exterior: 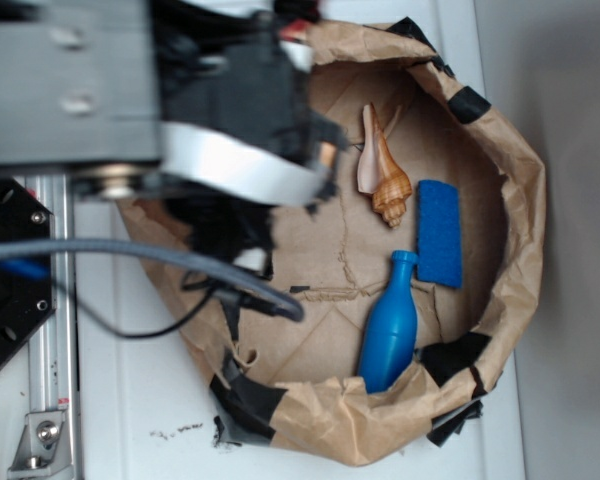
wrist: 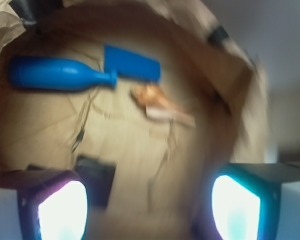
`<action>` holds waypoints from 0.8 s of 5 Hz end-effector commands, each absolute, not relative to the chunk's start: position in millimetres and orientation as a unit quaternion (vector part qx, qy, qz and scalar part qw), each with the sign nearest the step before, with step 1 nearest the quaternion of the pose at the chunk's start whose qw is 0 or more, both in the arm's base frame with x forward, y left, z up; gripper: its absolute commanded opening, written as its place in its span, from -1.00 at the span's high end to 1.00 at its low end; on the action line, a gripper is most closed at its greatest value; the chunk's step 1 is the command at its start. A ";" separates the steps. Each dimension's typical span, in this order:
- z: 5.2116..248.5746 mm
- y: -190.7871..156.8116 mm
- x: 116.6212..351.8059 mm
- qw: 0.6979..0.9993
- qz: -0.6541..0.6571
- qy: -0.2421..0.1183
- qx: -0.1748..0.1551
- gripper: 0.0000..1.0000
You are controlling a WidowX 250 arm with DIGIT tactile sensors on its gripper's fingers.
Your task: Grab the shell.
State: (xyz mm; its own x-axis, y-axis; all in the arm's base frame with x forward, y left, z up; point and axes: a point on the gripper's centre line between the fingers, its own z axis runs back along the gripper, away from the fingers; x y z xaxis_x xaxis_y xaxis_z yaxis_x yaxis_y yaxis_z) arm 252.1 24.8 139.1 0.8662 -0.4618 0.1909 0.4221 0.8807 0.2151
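Gripper (wrist: 149,205) jaws are seen spread wide apart, nothing held. No grasp has been made. The shell (exterior: 382,170) is located on the paper basin (exterior: 515,250) floor, beside the blue block (exterior: 439,232), above the blue bottle (exterior: 390,325). Approach, descent and closure are judged outstanding.

Crumpled brown paper bag (exterior: 525,200) lying open on white table (exterior: 130,400), rim patched with black tape (exterior: 468,103). Inside: blue bottle (exterior: 390,330) on its side, blue rectangular sponge (exterior: 439,232) just beside bottle's neck.
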 end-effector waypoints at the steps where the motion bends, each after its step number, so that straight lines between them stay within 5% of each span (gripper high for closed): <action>1: 61.9 17.4 298.3 0.931 -0.338 -0.109 0.081 -1.00; 2: 23.2 21.1 309.0 0.931 -0.350 -0.068 0.083 -1.00; 3: 14.6 37.7 316.7 0.935 -0.339 -0.060 0.080 -1.00; 4: 27.0 41.9 316.6 0.943 -0.320 -0.064 0.071 1.00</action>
State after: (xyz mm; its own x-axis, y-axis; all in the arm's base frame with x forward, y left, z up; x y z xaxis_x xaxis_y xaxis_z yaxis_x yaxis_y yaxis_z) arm 316.1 46.5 27.3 0.7817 -0.6195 0.0718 0.6054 0.7814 0.1510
